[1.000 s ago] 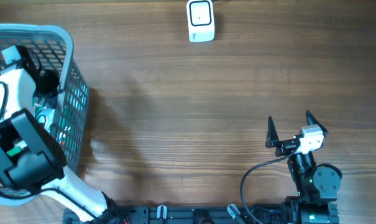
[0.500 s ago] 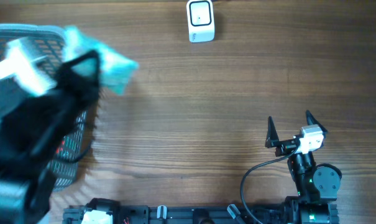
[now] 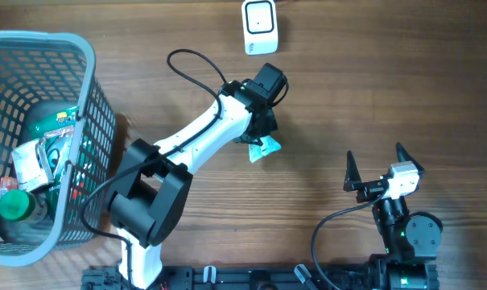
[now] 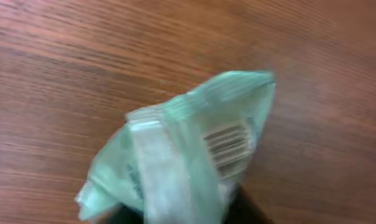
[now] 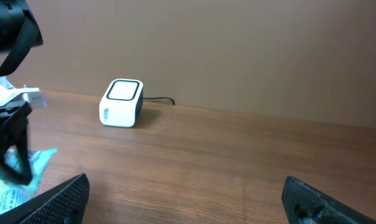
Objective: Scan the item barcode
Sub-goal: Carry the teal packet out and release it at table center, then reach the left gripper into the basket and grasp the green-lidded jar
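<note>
- A pale green plastic packet (image 3: 265, 148) sits at the middle of the wooden counter (image 3: 388, 80), right under the tip of the left arm.
- The left pincer (image 3: 259, 133) is directly over the packet. No view shows its fingertips clearly, so I cannot tell whether it grips the packet or has let go.
- In the left wrist view the packet's barcode (image 4: 228, 147) faces up toward the camera, on a creased, slanted panel.
- The white scanner (image 3: 259, 26) stands at the far edge of the counter, well apart from the packet, with its window on top.
- The right pincer (image 3: 375, 155) is spread wide and empty, near its base and clear of everything.
- A blue basket (image 3: 88, 56) holding other goods stands at the left.
- Likely risk: the barcode faces away from the scanner window, so it would not read unless the packet is turned over.
- Likely risk: the thin film may fold or slip in a loose hold, which would hide the bars or drop the packet short of the scanner.
</note>
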{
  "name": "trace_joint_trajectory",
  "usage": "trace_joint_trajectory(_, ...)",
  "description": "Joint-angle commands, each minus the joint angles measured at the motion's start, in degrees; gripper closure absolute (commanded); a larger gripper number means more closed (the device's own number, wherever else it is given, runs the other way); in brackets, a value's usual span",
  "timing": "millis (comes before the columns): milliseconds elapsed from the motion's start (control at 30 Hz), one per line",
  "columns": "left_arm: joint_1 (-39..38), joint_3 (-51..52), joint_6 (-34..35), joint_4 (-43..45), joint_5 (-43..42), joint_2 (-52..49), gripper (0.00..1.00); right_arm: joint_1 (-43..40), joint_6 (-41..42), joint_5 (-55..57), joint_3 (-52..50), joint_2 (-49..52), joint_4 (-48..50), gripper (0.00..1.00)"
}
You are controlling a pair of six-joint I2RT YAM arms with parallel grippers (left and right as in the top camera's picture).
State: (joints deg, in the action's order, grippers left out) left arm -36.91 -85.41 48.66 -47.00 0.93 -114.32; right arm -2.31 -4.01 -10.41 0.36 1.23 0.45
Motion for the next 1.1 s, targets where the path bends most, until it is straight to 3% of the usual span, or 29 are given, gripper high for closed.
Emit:
trace_joint_trajectory(0, 0.07, -0.68, 0.39, 1.36, -1.53, 4.07, 0.19, 0.09, -0.46, 0.31, -0.07, -0.22, 0.28, 0.00)
trace_joint_trajectory(33, 0.11, -1.22, -0.92, 1.33, -1.55, 5.20, 0.00, 0.09, -0.46, 0.31, -0.07, -0.22, 0.28, 0.00)
trace_joint_trajectory(200, 2.80, -17.59, -11.19, -9.27, 0.50, 19.06, 0.00, 0.09, -0.44, 0.31, -0.07, -0.22, 0.28, 0.00)
trace_joint_trajectory(267, 6.23, -24.39, -11.19, -13.73, 7.98, 26.45, 0.00, 0.09, -0.46, 0.31, -0.07, -0.22, 0.28, 0.00)
trace_joint_trajectory(333, 12.11, -26.36, -11.08, -17.44, 21.44, 36.28, 0.00, 0.09, -0.44, 0.31, -0.07, -0.22, 0.28, 0.00)
trace_joint_trajectory(367, 16.15, -26.36, -9.97, -20.41, 27.50, 40.81, 0.00, 0.09, -0.44, 0.31, -0.07, -0.22, 0.28, 0.00)
trace_joint_trajectory(433, 25.62, -26.34, -1.46, -28.04, 35.36, 46.77, 0.00, 0.09, -0.44, 0.31, -0.07, -0.22, 0.28, 0.00)
trace_joint_trajectory(500, 36.96, -26.29, 5.16, -33.27, 37.09, 49.37, 0.00, 0.09, -0.44, 0.31, -0.07, -0.22, 0.28, 0.00)
trace_joint_trajectory(567, 47.50, -26.29, 6.25, -35.65, 34.69, 48.68, 0.00, 0.09, -0.44, 0.31, -0.07, -0.22, 0.28, 0.00)
trace_joint_trajectory(667, 56.08, -26.25, 6.75, -39.60, 31.89, 43.54, 0.00, 0.09, -0.46, 0.31, -0.07, -0.22, 0.28, 0.00)
trace_joint_trajectory(800, 63.06, -25.86, 20.55, -49.51, 30.25, 31.82, 0.00, 0.09, -0.46, 0.31, -0.07, -0.22, 0.28, 0.00)
trace_joint_trajectory(867, 65.72, -22.10, 20.59, -49.51, 25.64, 27.21, 0.00, 0.09, -0.44, 0.31, -0.07, -0.22, 0.28, 0.00)
trace_joint_trajectory(933, 67.21, -17.64, 20.57, -49.20, 26.12, 25.09, 0.00, 0.09, -0.44, 0.31, -0.07, -0.22, 0.28, 0.00)
trace_joint_trajectory(1067, 74.01, -2.97, 16.28, -38.80, 25.05, 24.70, 0.00, 0.09, -0.46, 0.31, -0.07, -0.22, 0.28, 0.00)
